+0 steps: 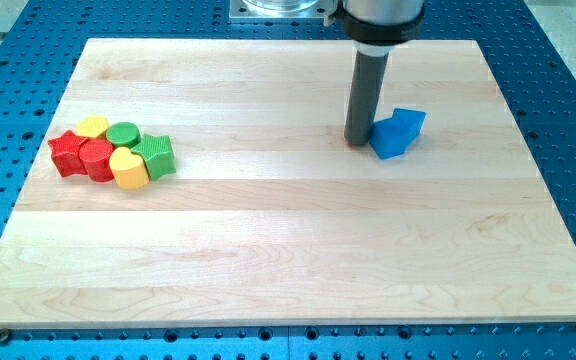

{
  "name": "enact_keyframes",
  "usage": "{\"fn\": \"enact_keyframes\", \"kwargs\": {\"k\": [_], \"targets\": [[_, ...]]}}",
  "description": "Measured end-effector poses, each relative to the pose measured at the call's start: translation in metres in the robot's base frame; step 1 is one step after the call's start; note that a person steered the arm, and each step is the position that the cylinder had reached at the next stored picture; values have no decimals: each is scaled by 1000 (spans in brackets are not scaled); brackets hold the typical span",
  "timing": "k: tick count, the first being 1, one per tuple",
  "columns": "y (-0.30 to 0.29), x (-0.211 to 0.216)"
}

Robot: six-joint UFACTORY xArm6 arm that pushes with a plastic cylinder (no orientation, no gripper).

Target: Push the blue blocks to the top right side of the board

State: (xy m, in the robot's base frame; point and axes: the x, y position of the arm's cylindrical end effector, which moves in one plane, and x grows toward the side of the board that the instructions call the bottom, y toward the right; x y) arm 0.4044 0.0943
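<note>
Two blue blocks sit touching each other in the upper right part of the wooden board [288, 250]: a blue block [390, 141] in front and a blue block [409, 121] just behind it to the right; their shapes are hard to make out. My tip [358, 141] stands on the board right against the left side of the front blue block. The dark rod rises from it to the view's top.
A tight cluster lies at the left of the board: a red star [66, 151], a yellow block [93, 126], a green round block [123, 133], a red block [97, 158], a yellow heart [128, 169] and a green star [156, 155].
</note>
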Motion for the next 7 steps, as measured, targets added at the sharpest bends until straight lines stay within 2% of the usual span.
{"fn": "enact_keyframes", "kwargs": {"k": [2, 4, 5, 7], "targets": [[6, 30], [10, 90], [48, 72], [76, -13]]}}
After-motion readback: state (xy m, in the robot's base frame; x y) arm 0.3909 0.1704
